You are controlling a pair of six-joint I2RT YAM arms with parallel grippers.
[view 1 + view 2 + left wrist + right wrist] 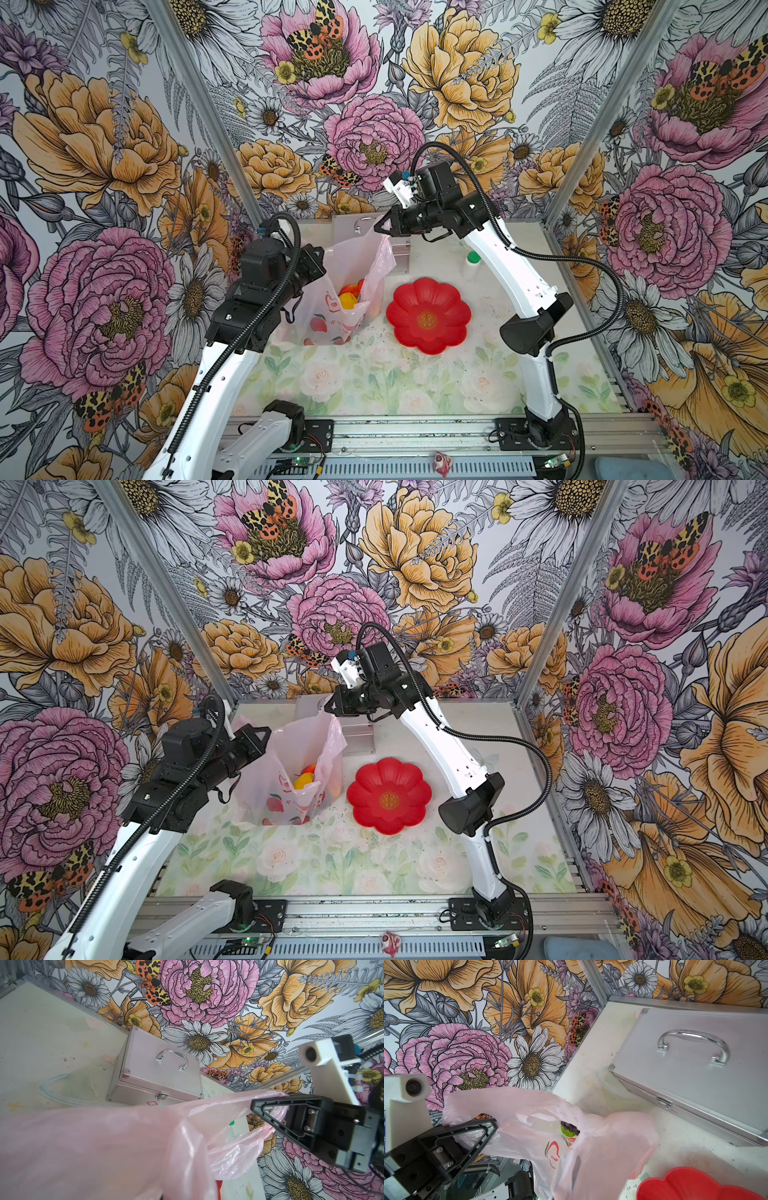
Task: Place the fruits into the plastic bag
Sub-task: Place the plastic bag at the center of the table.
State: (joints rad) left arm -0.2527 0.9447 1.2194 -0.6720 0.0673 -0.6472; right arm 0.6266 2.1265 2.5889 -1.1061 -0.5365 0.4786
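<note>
My left gripper (319, 252) and right gripper (380, 227) each pinch a handle of the bag (353, 259), stretching its mouth open above the fruits (347, 299) inside.

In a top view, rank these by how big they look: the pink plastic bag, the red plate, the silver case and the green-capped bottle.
1. plastic bag
2. red plate
3. silver case, partly hidden behind the bag; only its showing part ranks here
4. green-capped bottle, smallest
</note>
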